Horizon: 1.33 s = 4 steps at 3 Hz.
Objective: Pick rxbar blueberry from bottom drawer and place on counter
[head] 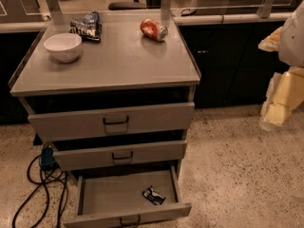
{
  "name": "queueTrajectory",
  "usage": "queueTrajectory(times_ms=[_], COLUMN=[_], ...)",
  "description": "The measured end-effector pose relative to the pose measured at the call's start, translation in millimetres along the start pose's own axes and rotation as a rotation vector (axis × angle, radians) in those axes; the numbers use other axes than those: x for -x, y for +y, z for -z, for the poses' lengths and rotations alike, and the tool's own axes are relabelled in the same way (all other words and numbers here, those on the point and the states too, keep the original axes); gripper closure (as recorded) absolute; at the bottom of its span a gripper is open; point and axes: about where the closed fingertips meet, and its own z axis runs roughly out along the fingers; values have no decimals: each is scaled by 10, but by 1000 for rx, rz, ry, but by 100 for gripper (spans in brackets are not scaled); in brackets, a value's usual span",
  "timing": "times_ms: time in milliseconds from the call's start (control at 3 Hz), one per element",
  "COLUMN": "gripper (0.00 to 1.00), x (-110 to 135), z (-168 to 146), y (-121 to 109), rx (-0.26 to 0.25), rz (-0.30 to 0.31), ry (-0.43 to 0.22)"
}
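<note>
A white bowl (63, 46) stands near a crumpled blue-and-white chip bag (87, 26) behind it, and a red can (154, 29) lies on its side well to the bag's right. Below them the top drawer (114, 121) and middle drawer (121, 155), each with a black handle, stand slightly ajar. Black cables (40, 189) loop over the speckled floor (237, 175) at lower left beside a small blue box (48, 156), dark cabinets (228, 61) line the back, and the gripper (271, 120) hangs at the right edge above the floor, well apart from it all.
</note>
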Motion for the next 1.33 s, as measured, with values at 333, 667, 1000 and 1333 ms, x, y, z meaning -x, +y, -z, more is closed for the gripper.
queueTrajectory(times_ms=[333, 667, 1000, 1333], gripper=[0, 0, 0, 0], x=[0, -33, -13, 53], z=[0, -184, -723, -1617], y=[0, 122, 414, 804], rx=[0, -5, 15, 97], rz=[0, 35, 116, 171], ry=[0, -12, -70, -161])
